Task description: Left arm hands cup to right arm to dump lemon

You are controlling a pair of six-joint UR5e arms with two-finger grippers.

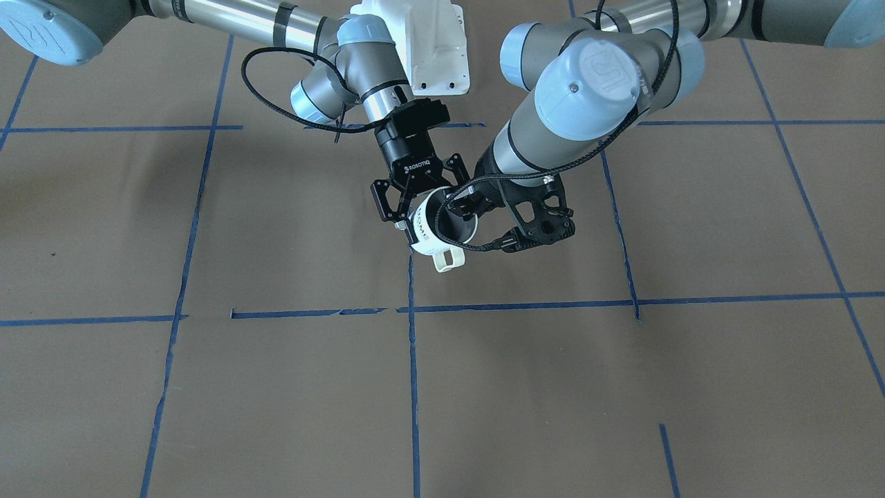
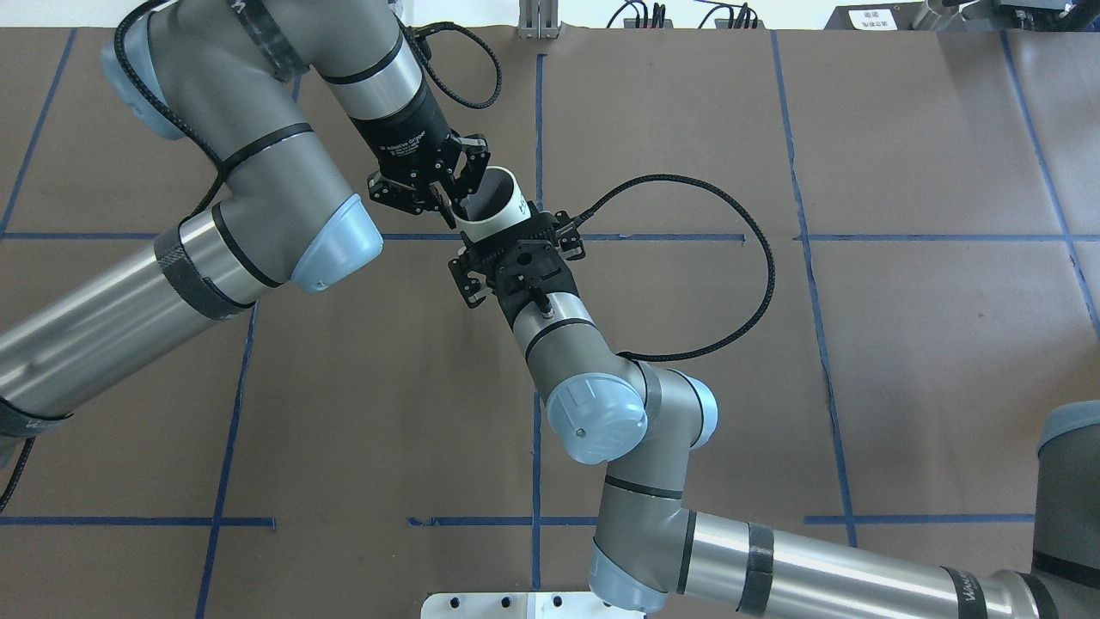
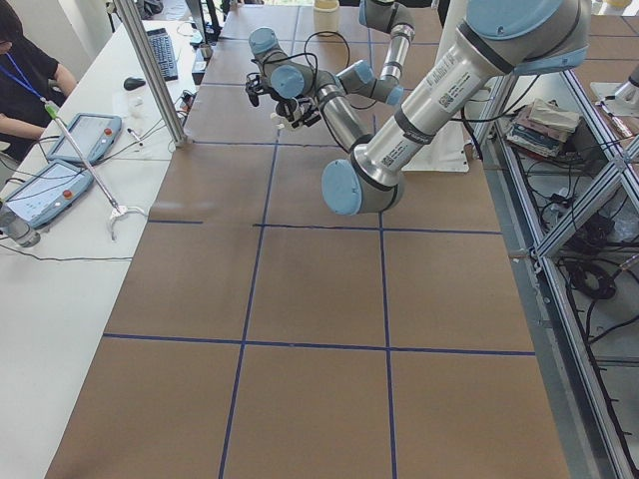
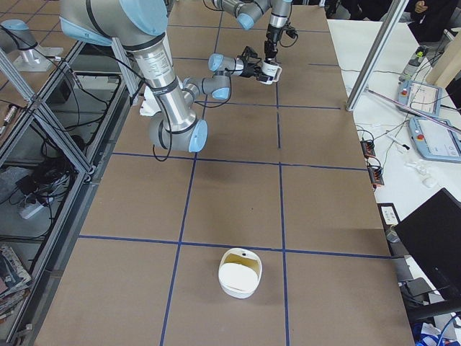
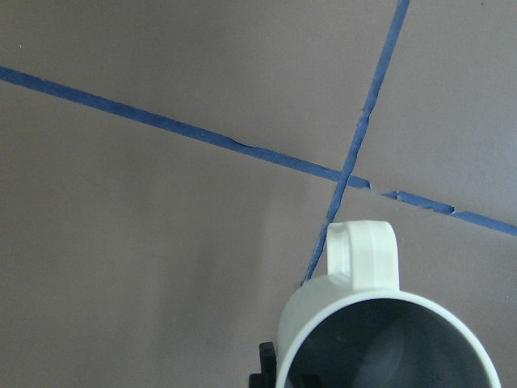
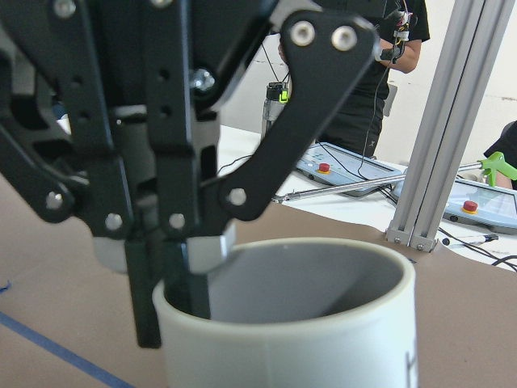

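Cup (image 1: 423,232) hangs in the air over the middle of the table (image 1: 276,387), out from the robot's base, with both claws on it. The mouth is up and tipped a little. The handle sits on the side toward the operators' edge, clear of both claws.

Left gripper (image 2: 454,206) comes from above in a narrow pinch on the rim wall, one finger inside the cup and one outside.

Right gripper (image 2: 507,242) comes in from the robot's edge, across the cup's long axis. Its jaws stand wide to either side of the body, below the rim. Cannot tell whether the pads press.

Judgement: the hand-over turns on the rim pinch. The side hold should let go only once the rim is gripped.

Lemon not seen. The cup's inner wall shows grey and its bottom is hidden.

White bowl (image 4: 238,290) sits near the table's right end, well apart. Its inside is pale, contents unclear.
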